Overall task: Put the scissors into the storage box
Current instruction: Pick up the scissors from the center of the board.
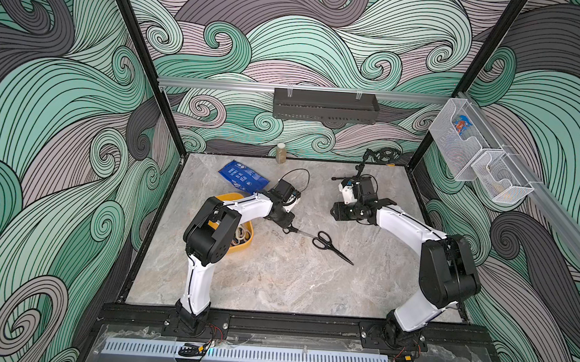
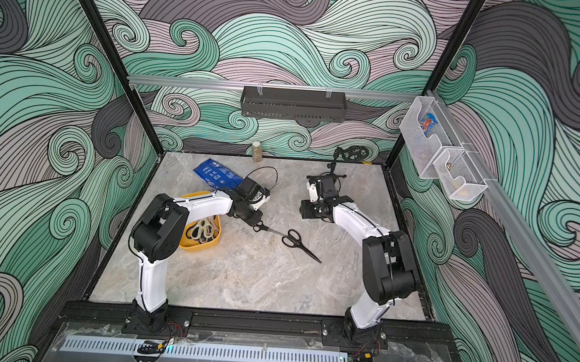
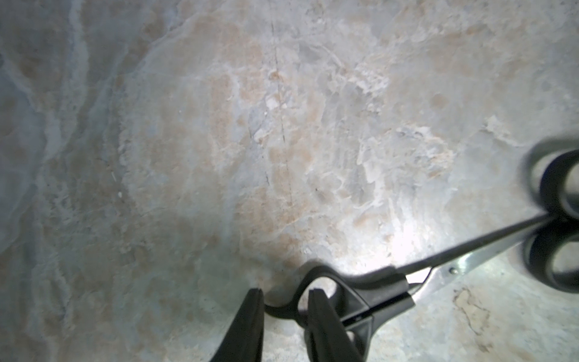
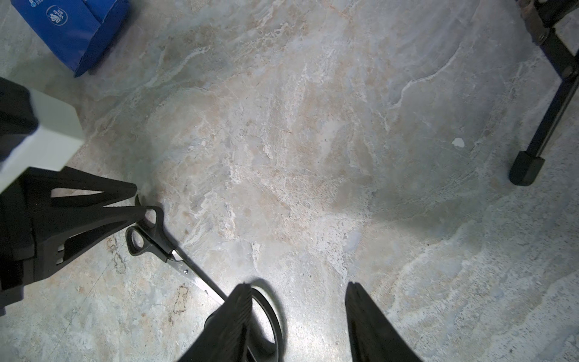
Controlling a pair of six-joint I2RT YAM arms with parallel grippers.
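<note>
The worktop [image 1: 275,284] is carrying everything, and the job is looking mostly done but not finished. At the L side the yellow box [image 2: 205,247] is sitting partly under the L arm [image 2: 161,229] & is already holding several pairs: the cream shears [image 2: 201,230] are lying on top w/ darker handles showing round them. Can't count them, since the arm is hiding part. Behind it the blue pack [image 1: 244,179] is lying flat, not part of the job. Two pairs are lying outside on bare stone near the middle, apart from the box. The big black scissors [image 1: 329,245] are lying flat w/ blades closed, nothing gripping them. Their handle rings are touching or overlapping the blade tip of the small scissors [image 3: 376,290]. That small pair (black handle, steel blade) is pointing its handle end toward the box. The L end effector [image 3: 284,291] is reaching down onto it, fingers narrowed either side of one handle ring's rim. Whether it's pinching or only bracketing, I can't tell. The R end effector [image 4: 297,286] is hovering released, jaws apart, w/ only stone between them & the big pair's ring just beside one finger. Prob 2 transfers remaining: the small pair being picked, the big one waiting.
</note>
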